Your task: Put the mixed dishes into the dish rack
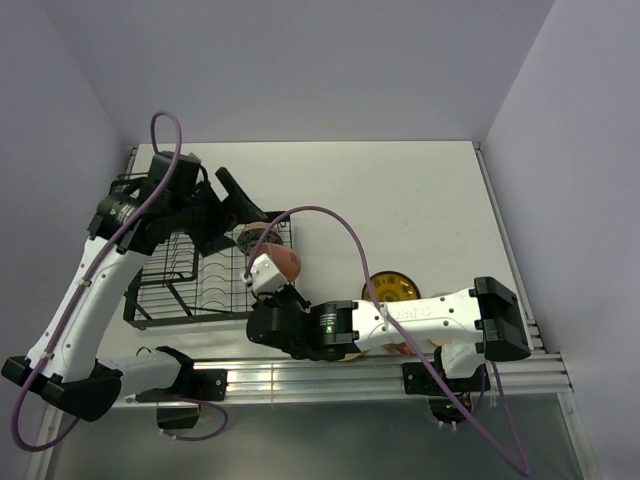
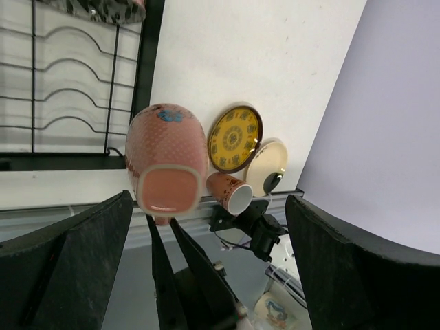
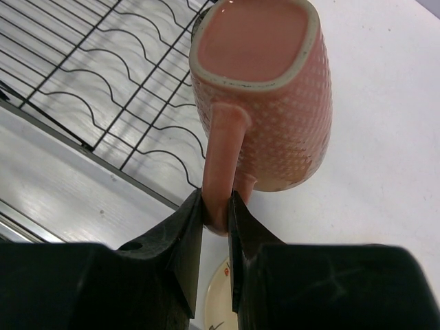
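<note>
The right gripper pinches the handle of 1 pink mug, at the right edge of the rack; the left gripper hangs over the rack, fingers spread wide, holding nothing; on the table beyond lie 1 yellow plate, 2 cream plates and a 2nd mug on its side; 1 dark bowl sits at the rack.

We look down on the whole table from high at its near side; both wrist views sit close, sharing the pink mug and dish rack.
</note>
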